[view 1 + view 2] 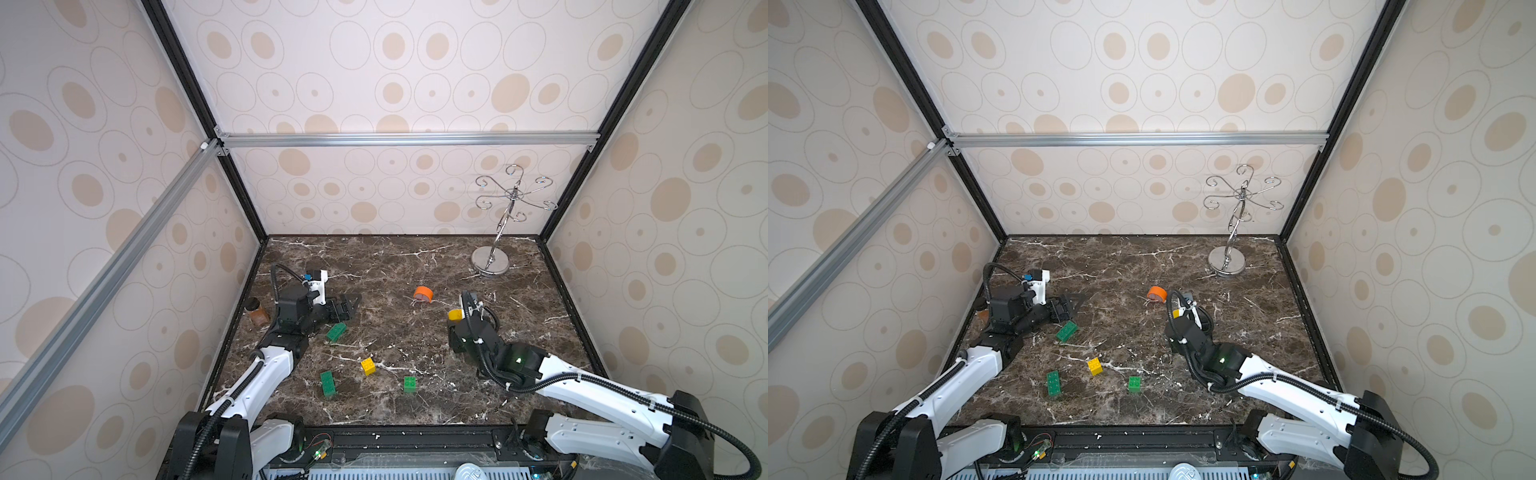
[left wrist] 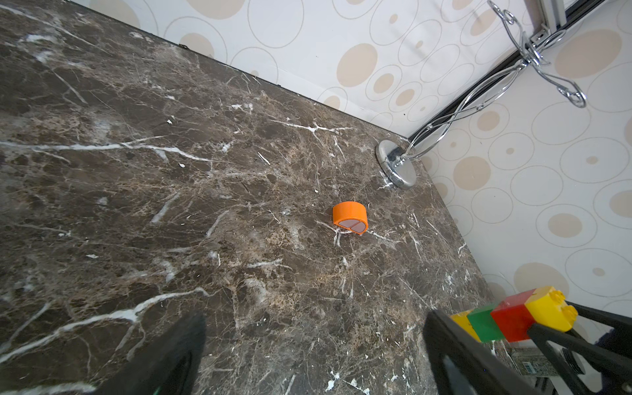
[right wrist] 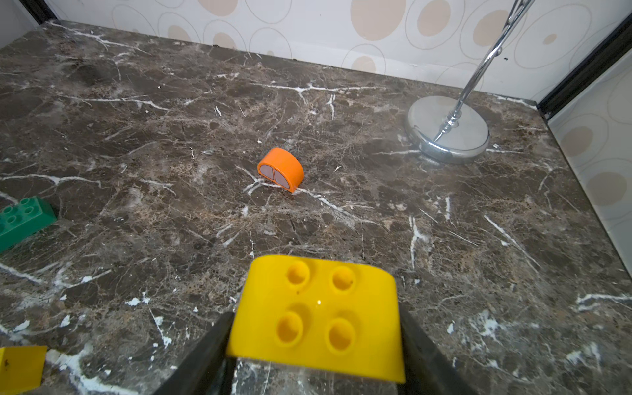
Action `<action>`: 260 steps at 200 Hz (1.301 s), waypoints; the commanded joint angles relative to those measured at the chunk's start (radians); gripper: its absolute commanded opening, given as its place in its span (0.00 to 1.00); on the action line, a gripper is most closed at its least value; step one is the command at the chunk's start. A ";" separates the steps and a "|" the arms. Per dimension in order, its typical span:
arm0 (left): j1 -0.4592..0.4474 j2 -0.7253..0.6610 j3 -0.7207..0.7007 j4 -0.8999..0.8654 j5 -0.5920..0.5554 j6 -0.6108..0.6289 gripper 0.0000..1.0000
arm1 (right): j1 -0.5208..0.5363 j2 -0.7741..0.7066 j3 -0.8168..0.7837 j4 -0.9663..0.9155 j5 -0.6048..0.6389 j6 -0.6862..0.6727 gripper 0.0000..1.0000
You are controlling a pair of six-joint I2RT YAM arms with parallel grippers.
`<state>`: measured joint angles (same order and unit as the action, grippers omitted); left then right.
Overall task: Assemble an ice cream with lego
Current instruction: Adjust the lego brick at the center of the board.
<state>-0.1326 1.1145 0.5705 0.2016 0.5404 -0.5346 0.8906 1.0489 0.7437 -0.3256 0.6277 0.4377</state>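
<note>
My right gripper (image 3: 314,328) is shut on a lego stack; its wrist view shows only the stack's yellow studded end piece (image 3: 318,314) between the fingers. The left wrist view shows the stack side-on: yellow (image 2: 550,307), red (image 2: 511,319), green (image 2: 484,323), yellow. In a top view it is a yellow spot (image 1: 455,314) at the right gripper (image 1: 459,320). An orange dome piece (image 1: 423,294) (image 1: 1157,294) (image 2: 349,219) (image 3: 281,170) lies mid-table beyond both grippers. My left gripper (image 1: 349,305) (image 1: 1069,306) (image 2: 314,355) is open over bare table.
Loose lego lies on the near table: green bricks (image 1: 336,332), (image 1: 328,383), (image 1: 410,383) and a yellow brick (image 1: 368,366). A brown jar (image 1: 258,311) stands at the left wall behind the left arm. A chrome hook stand (image 1: 490,262) stands at the back right.
</note>
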 commanded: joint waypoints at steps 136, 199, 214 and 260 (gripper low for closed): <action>0.005 -0.012 0.008 -0.004 0.004 0.010 1.00 | -0.356 0.216 0.430 -0.611 -0.551 -0.132 0.07; 0.005 -0.012 0.009 -0.006 0.007 0.012 1.00 | -0.413 0.357 0.552 -0.751 -0.651 -0.232 0.04; 0.005 -0.012 0.009 -0.004 0.008 0.011 1.00 | -0.423 0.387 0.572 -0.778 -0.665 -0.248 0.04; 0.006 -0.009 0.009 -0.003 0.010 0.011 1.00 | -0.431 0.481 0.614 -0.825 -0.731 -0.292 0.01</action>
<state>-0.1307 1.1145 0.5705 0.2005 0.5407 -0.5343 0.4644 1.4944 1.3148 -1.0733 -0.0505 0.1955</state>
